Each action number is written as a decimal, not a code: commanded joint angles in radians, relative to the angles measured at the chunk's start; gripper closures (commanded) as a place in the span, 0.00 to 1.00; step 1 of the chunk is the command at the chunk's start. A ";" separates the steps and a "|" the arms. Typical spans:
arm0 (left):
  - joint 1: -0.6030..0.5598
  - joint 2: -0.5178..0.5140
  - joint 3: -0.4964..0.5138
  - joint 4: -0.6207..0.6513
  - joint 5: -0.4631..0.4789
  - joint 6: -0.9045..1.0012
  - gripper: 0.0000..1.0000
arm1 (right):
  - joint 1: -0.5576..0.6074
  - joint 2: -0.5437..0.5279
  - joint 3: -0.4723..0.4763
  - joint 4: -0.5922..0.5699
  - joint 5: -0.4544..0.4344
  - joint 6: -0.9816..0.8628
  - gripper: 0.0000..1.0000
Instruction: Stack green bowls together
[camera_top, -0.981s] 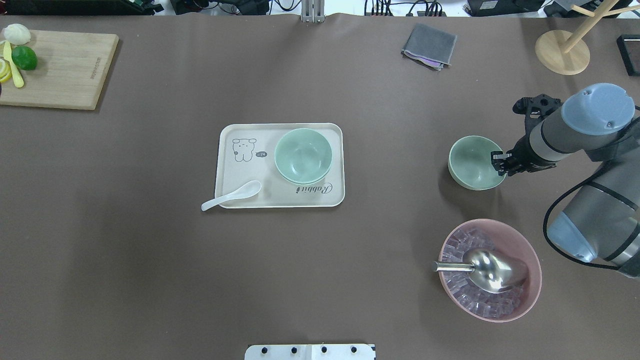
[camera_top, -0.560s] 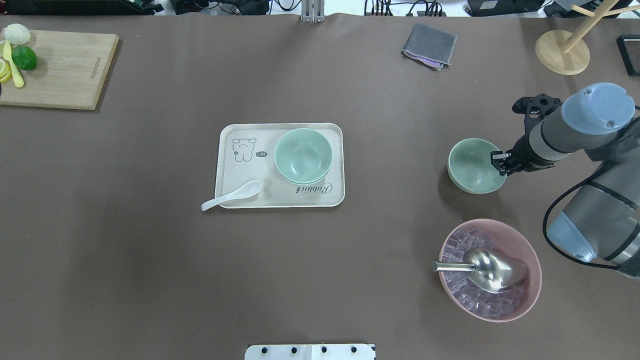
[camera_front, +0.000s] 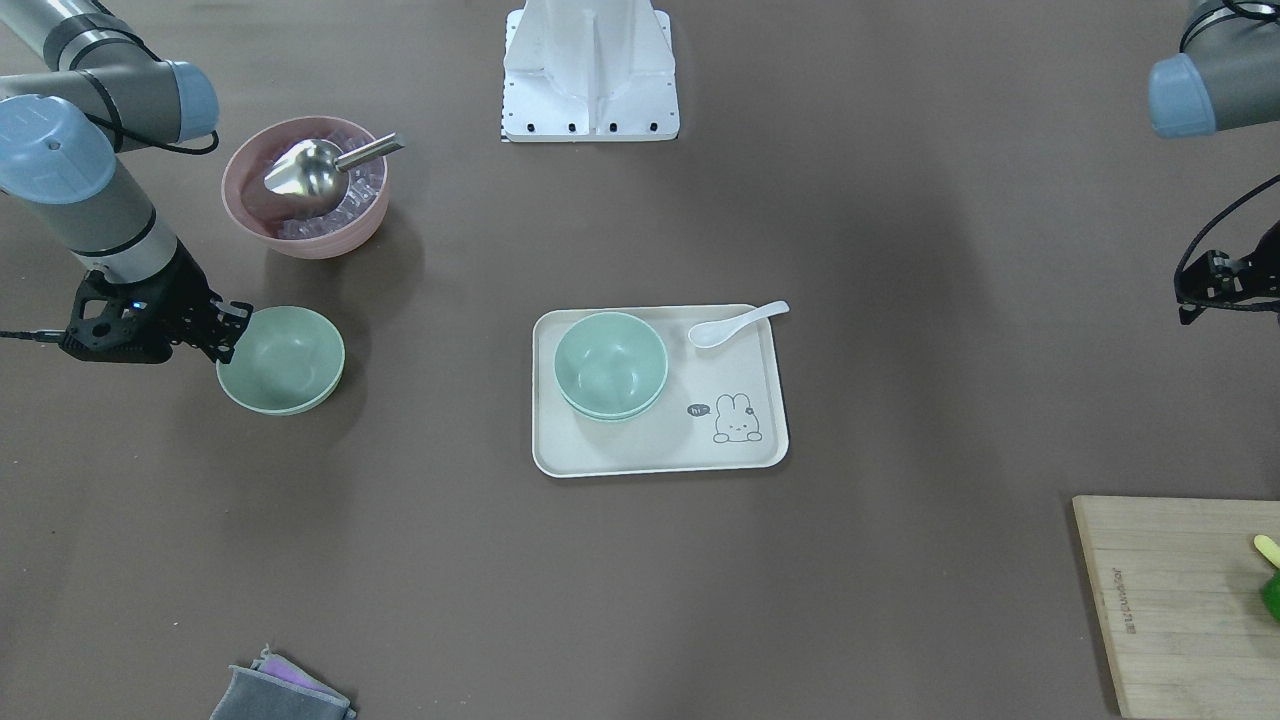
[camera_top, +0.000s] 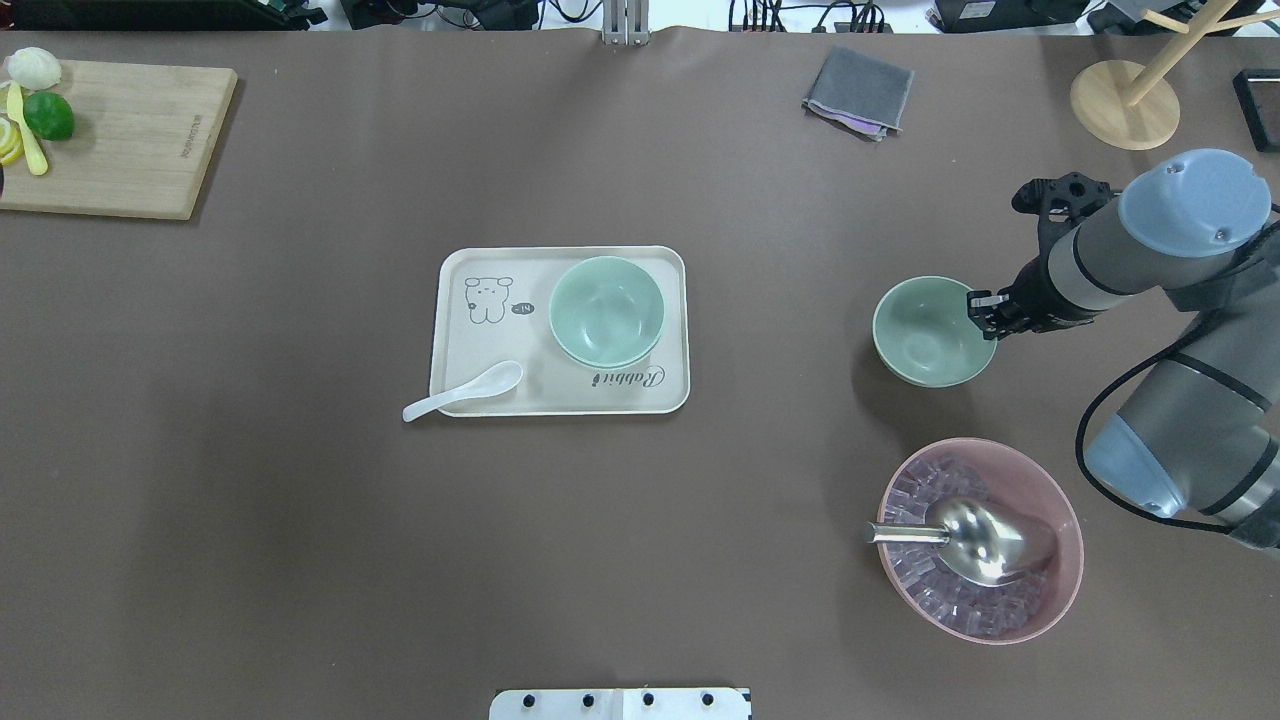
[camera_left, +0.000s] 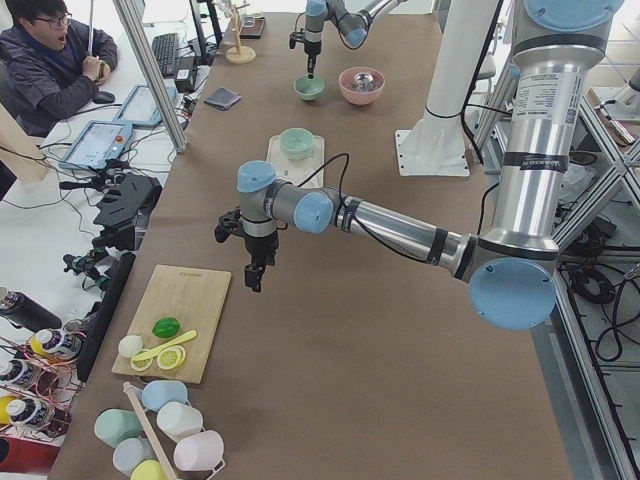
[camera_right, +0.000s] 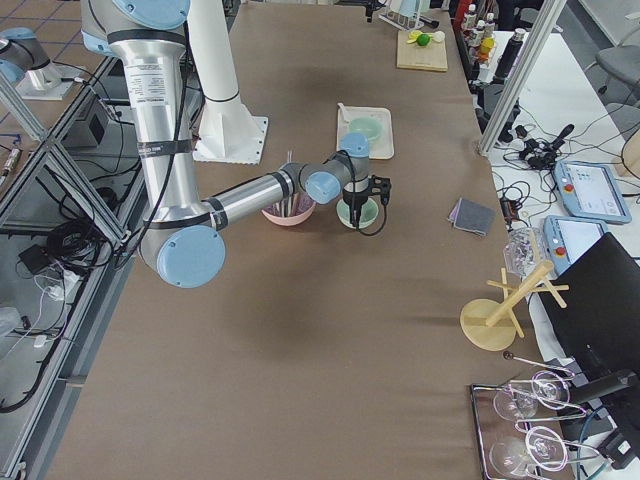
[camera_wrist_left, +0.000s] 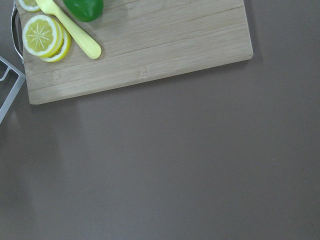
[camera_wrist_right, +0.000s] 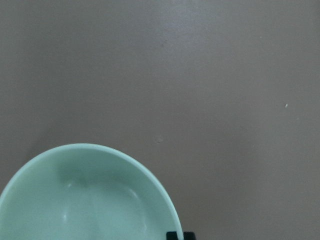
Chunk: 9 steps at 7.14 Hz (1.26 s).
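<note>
Cream tray (camera_top: 560, 392) mid-table, rabbit print. White spoon (camera_top: 462, 392) across its left front corner. Right of tray: pink bowl (camera_top: 1062, 590), metal scoop (camera_top: 985, 540) on what looks like ice. Far right: grey cloth (camera_top: 860, 90), wooden stand (camera_top: 1125, 105). Far left: cutting board (camera_top: 130, 140), lime (camera_top: 49, 116), lemon slices (camera_wrist_left: 42, 34).

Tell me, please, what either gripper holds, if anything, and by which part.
The right gripper pinches the loose green bowl by its rim, arm side; the left gripper holds nothing.

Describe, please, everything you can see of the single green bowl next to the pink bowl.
The green bowl is small, round, pale mint, matte like plastic, and empty, mouth up. The right gripper pinches its rim on the robot's right side. It is apart from the pink bowl; whether it rests on the table is unclear.
</note>
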<state>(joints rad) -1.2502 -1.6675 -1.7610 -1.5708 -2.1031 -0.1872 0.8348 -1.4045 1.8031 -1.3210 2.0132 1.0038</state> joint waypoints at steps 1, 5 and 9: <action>0.000 0.000 0.000 0.000 0.002 0.000 0.02 | 0.003 0.164 0.004 -0.161 0.018 0.022 1.00; 0.000 0.000 -0.005 0.000 0.003 0.000 0.02 | -0.078 0.427 0.012 -0.261 0.012 0.214 1.00; -0.002 0.002 -0.017 -0.002 0.008 0.002 0.02 | -0.172 0.647 -0.162 -0.265 -0.053 0.306 1.00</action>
<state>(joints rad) -1.2511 -1.6671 -1.7734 -1.5723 -2.0969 -0.1857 0.6793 -0.8452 1.7386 -1.5857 1.9784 1.2885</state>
